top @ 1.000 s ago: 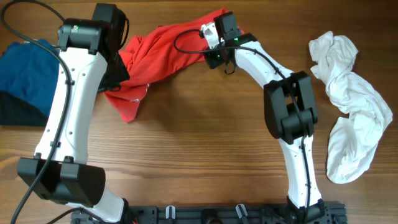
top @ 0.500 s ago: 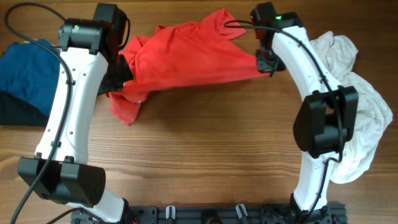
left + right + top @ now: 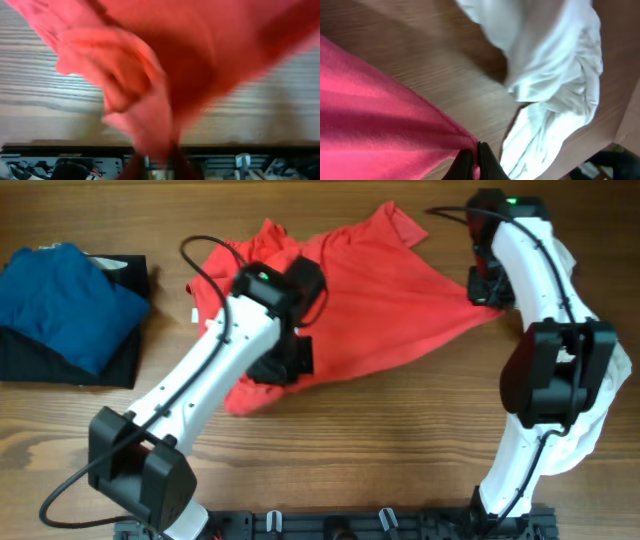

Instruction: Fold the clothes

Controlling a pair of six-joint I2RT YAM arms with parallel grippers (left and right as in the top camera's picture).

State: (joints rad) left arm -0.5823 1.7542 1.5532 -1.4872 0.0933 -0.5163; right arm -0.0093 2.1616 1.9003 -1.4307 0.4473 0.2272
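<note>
Wherever left bare, shows as a brown wooden table point(image 3: 400, 450) with grain running left to right, edged on the near side by a black rack point(image 3: 330, 525). Spread over the far middle: a red T-shirt point(image 3: 380, 310), stretched wide and wrinkled, one short sleeve pointing to the far side, its near-left part bunched into a loose fold. Pinched at the right corner by the right gripper point(image 3: 476, 160), fingers clenched on a narrow point of the red cloth. Just beside that corner, crumpled along the right edge and partly under the right arm: a white garment point(image 3: 600, 410). Grasped at the near-left edge by the left gripper point(image 3: 285, 365); in the blurred left wrist view, hangs as a thick red fold running down between the dark fingers, which are starting to open. At the far left, well apart from the shirt: a folded blue garment point(image 3: 60, 305) resting on a flat black garment point(image 3: 40, 365).
</note>
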